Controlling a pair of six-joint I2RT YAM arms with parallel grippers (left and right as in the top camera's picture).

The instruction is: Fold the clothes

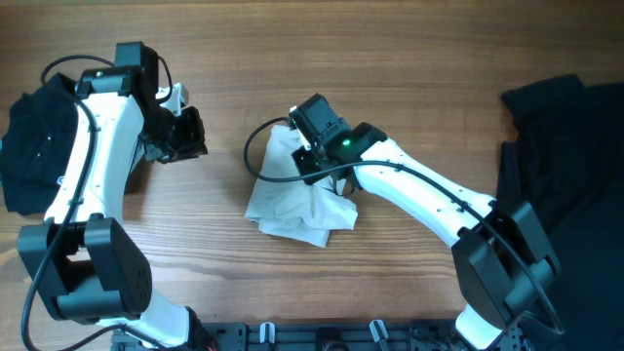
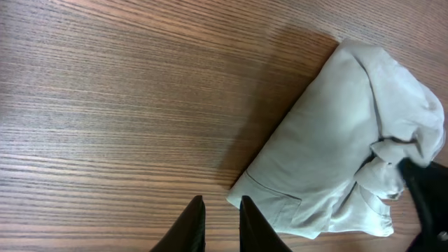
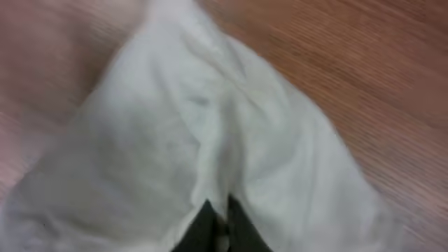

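Observation:
The clothes show chiefly as a cream T-shirt (image 1: 295, 205), bunched into a loose bundle at the table's middle. My right gripper (image 1: 310, 161) sits on its far edge, shut on a ridge of cream fabric pinched between the fingertips (image 3: 222, 210). In the left wrist view the T-shirt (image 2: 336, 147) lies as a folded bundle to the right, with the right gripper (image 2: 425, 192) dark at its end. My left gripper (image 1: 187, 136) hovers left of the shirt, apart from it. Its jaws (image 2: 222, 222) stand a narrow gap apart with only bare wood between them.
A black garment (image 1: 565, 136) lies heaped at the table's right edge. Another black garment (image 1: 34, 146) lies at the far left beside the left arm. The right arm's black cable (image 1: 255, 151) loops over the shirt's left side.

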